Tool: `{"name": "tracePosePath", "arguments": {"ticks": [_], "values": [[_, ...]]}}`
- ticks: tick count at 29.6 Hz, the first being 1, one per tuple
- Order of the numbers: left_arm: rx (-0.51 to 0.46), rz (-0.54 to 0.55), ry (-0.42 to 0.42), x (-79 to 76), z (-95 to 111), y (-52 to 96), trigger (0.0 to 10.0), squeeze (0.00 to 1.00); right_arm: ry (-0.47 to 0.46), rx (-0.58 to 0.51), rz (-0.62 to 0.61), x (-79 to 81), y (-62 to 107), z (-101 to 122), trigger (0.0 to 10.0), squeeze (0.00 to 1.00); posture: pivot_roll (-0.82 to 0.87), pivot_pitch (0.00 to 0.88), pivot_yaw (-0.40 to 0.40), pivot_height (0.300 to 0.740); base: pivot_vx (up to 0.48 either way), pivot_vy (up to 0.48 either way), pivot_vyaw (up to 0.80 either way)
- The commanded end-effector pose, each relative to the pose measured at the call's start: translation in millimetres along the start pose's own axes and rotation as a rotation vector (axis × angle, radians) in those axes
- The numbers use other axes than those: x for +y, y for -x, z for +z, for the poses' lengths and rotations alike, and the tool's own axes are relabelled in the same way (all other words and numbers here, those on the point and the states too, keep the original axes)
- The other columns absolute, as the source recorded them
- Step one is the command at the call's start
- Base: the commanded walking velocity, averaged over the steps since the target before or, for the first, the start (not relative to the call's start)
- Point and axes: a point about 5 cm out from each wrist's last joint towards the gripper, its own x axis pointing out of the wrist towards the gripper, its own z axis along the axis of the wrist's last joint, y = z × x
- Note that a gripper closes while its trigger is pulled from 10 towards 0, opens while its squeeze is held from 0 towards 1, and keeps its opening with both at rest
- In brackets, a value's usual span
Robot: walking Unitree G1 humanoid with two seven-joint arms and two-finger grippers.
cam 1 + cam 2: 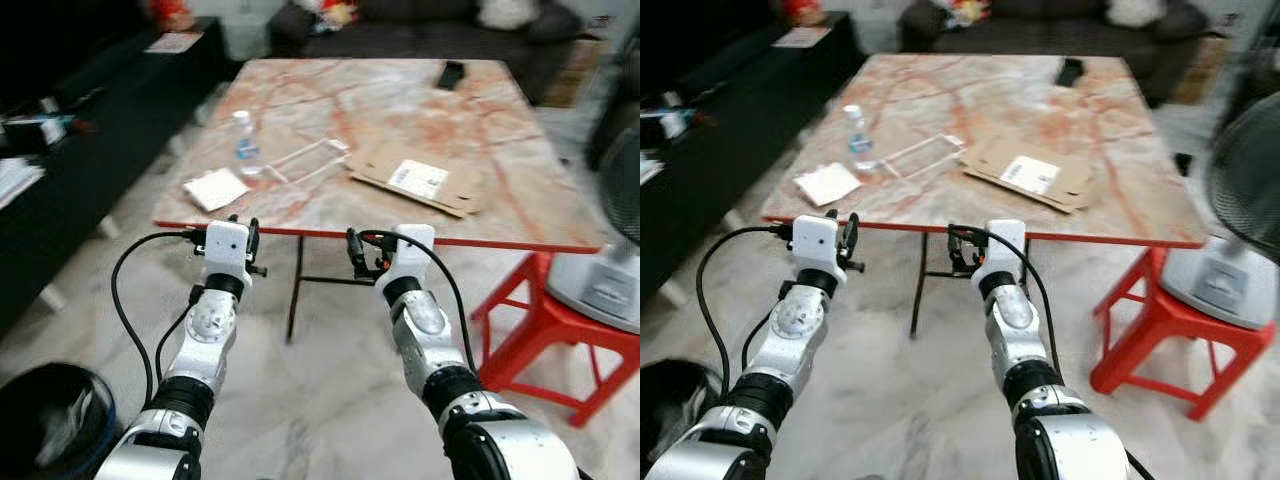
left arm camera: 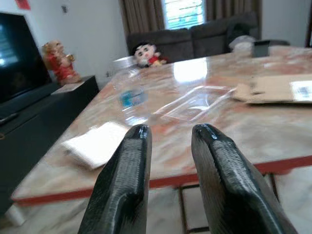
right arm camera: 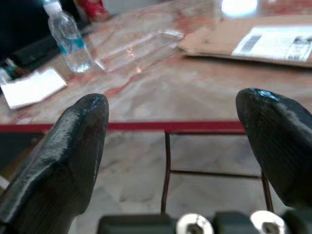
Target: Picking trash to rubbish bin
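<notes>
Before the robot stands a marble-patterned table (image 1: 400,110) with a red edge, and both arms are raised just short of its near rim. On the near left part of the table lie the pieces of trash: a white folded napkin (image 1: 215,188) nearest the left corner, a small clear water bottle (image 1: 245,140) with a blue label standing upright just beyond it, and a clear plastic tray (image 1: 305,160) lying flat just right of the bottle. Further right rests a flattened cardboard box (image 1: 420,178) bearing a white label. A dark phone (image 1: 451,73) lies at the far side of the table. The left pincer (image 2: 168,141) points at the napkin and bottle with its fingers a narrow gap apart, holding nothing. The right pincer (image 3: 173,126) faces the table's near edge with its fingers spread wide and empty. On the floor at the near left sits a black rubbish bin (image 1: 45,415). A red stool (image 1: 545,320) stands to the right under a white fan base (image 1: 600,285).
</notes>
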Motion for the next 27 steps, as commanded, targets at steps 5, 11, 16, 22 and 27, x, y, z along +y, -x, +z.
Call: {"name": "tracePosePath", "arguments": {"ticks": [5, 11, 16, 22, 27], "values": [[0.054, 0.022, 0.074, 8.2, -3, -0.6, 10.0, 0.0, -0.007, -0.006, 0.014, 11.8, -5.2, 5, 10.0, 0.0, 0.11, 0.075, 0.035, 0.74, 0.0, 0.0, 0.0], [0.023, -0.003, 0.101, 3.9, 8, -8.6, 10.0, 0.0, 0.004, -0.013, -0.003, 9.2, -6.7, 9, 10.0, 0.0, 0.11, 0.072, 0.035, 0.74, 0.062, 0.0, 0.0], [0.018, 0.007, 0.093, 5.4, 10, -9.1, 10.0, 0.0, 0.036, -0.01, 0.01, 12.3, -7.4, 9, 10.0, 0.0, 0.1, 0.059, 0.04, 0.74, 0.458, 0.0, 0.0], [0.031, 0.001, 0.122, 7.3, 11, -10.8, 10.0, 0.0, 0.027, 0.012, -0.017, 11.7, -8.4, 8, 10.0, 0.0, 0.11, 0.049, 0.041, 0.74, 0.48, 0.0, 0.0], [0.041, -0.03, 0.099, 2.5, 9, -8.3, 10.0, 0.0, 0.082, 0.018, -0.01, 13.1, -7.6, 6, 10.0, 0.0, 0.1, 0.033, 0.043, 0.74, 0.48, 0.0, 0.0]]}}
